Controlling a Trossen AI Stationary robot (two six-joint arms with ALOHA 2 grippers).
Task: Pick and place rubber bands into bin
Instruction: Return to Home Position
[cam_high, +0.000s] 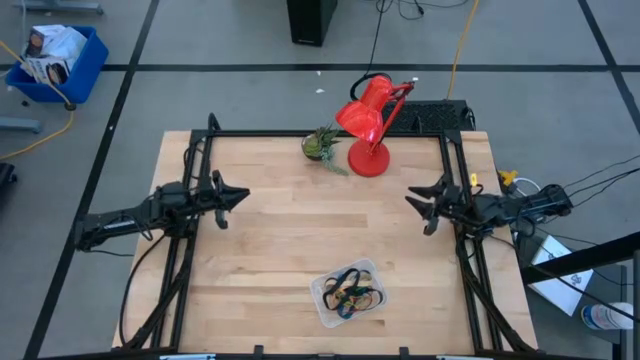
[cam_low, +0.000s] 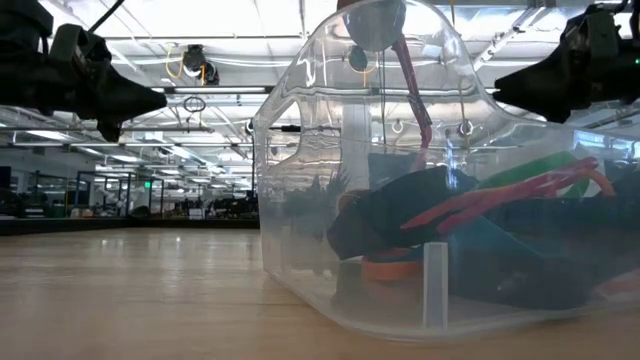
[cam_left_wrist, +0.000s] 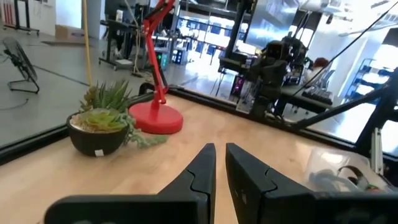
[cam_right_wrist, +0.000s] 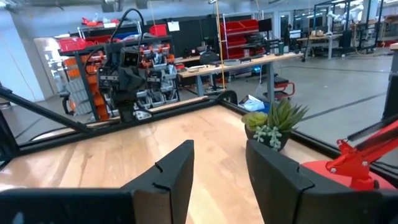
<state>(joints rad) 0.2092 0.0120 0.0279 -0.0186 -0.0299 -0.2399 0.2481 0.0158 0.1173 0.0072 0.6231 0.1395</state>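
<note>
Two dark robot arms hover above a pale wooden table (cam_high: 290, 250), one over each side edge, fingers pointing inward at each other across the bare middle. The left gripper (cam_high: 244, 196) hangs above the left side; in its wrist view the fingers (cam_left_wrist: 202, 165) are drawn all but together, a thin slit between them, holding nothing. The right gripper (cam_high: 409, 200) hangs above the right side, its fingers (cam_right_wrist: 177, 165) parted and empty.

The clear plastic bin (cam_high: 322, 288) sits on the table near the edge opposite the lamp, roughly midway along that edge and well apart from both grippers. Inside lies a tangle of rubber bands (cam_high: 352, 292); the low view shows black, red, green and orange loops heaped against the clear wall.

A red desk lamp (cam_high: 368, 130) and a small potted succulent (cam_high: 320, 146) stand side by side at the far edge. A blue bin (cam_high: 60, 62) rests on the floor beyond the table's far left corner.
</note>
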